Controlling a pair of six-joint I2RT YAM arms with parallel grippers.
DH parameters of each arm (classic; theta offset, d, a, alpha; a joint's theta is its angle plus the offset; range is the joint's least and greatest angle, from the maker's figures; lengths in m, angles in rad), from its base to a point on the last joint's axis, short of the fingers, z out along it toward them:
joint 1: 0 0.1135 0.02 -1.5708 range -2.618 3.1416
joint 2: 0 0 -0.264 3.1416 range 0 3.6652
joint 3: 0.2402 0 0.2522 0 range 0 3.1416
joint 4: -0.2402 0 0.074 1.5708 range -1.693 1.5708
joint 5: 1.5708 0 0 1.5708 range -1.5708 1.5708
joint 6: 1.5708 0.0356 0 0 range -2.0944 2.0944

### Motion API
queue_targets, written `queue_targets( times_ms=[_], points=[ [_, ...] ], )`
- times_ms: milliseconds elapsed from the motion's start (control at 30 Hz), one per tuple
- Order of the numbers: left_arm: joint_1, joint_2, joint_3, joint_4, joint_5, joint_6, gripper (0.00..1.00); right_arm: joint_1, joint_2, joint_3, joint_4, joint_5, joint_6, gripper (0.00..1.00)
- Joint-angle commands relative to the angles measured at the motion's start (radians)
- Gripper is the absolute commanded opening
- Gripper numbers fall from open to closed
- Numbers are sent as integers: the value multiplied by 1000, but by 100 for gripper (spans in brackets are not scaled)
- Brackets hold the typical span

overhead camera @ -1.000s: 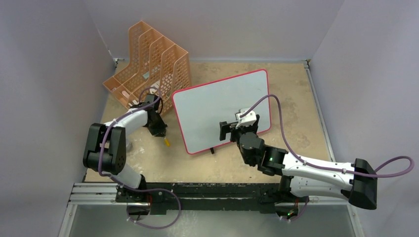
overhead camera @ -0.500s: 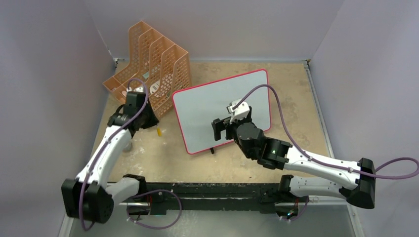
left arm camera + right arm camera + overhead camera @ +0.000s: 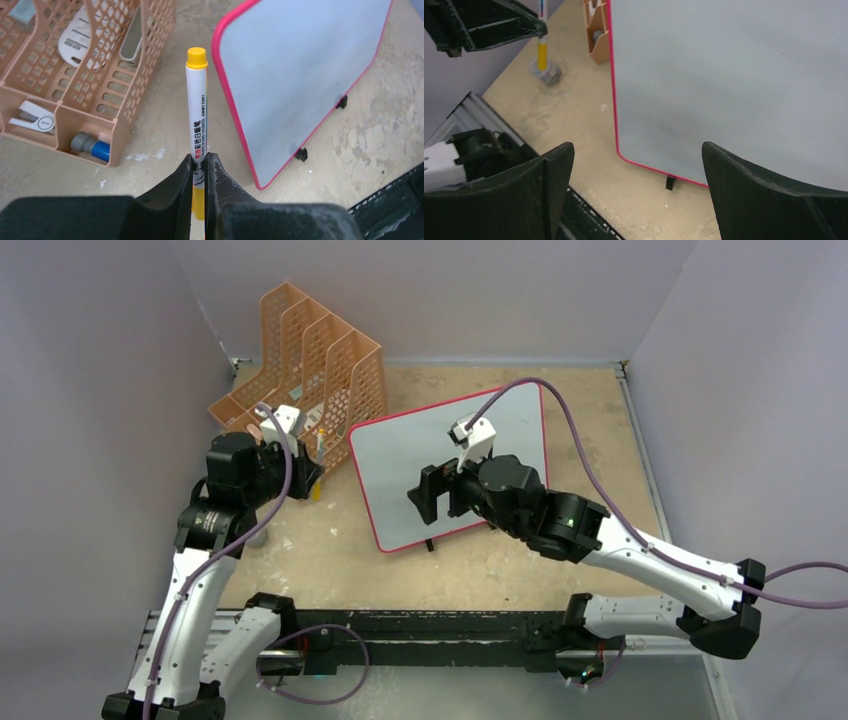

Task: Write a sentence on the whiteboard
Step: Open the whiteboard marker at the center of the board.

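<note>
The whiteboard (image 3: 395, 465), pale with a red-pink frame and small black feet, leans at mid-table; it also fills the right wrist view (image 3: 724, 75) and the left wrist view's right half (image 3: 300, 65). No sentence shows on its face. My left gripper (image 3: 303, 472) (image 3: 199, 157) is shut on a white marker with a yellow cap (image 3: 196, 100), held just left of the board's edge, cap pointing away from the wrist. My right gripper (image 3: 440, 498) (image 3: 636, 145) hovers open in front of the board's lower left part, nothing between its fingers. The marker (image 3: 542, 50) also shows at the upper left of the right wrist view.
An orange perforated file rack (image 3: 300, 370) (image 3: 75, 75) stands at the back left, beside the board, holding a white stapler (image 3: 32, 115) and a grey-blue item (image 3: 90, 146). A small grey round object (image 3: 546, 72) lies on the table left of the board. Walls enclose three sides.
My left arm has risen and swung back toward the rack, carrying the marker up off the table. My right gripper has slid left across the board's face, still open.
</note>
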Motion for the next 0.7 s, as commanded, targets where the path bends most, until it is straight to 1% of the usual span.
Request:
queue_targets(
  times_ms=[0,67,200,333,533,667],
  points=[
    [-18,-23,38,25,155,187,0,-30,30,84,-101,-157,80,99],
    [-26,-31,35,32,203,242,0,-65,45,103,-113,-223,96,99],
    [-74,-23,47,21,240,336,0,-155,63,123,-113,-355,100,99],
    [-120,4,79,21,269,401,0,-197,89,168,-109,-434,72,99],
    [-202,84,131,35,268,469,0,-236,140,236,-108,-529,37,98],
    [-266,132,181,32,227,513,0,-260,164,282,-109,-591,28,96]
  ],
)
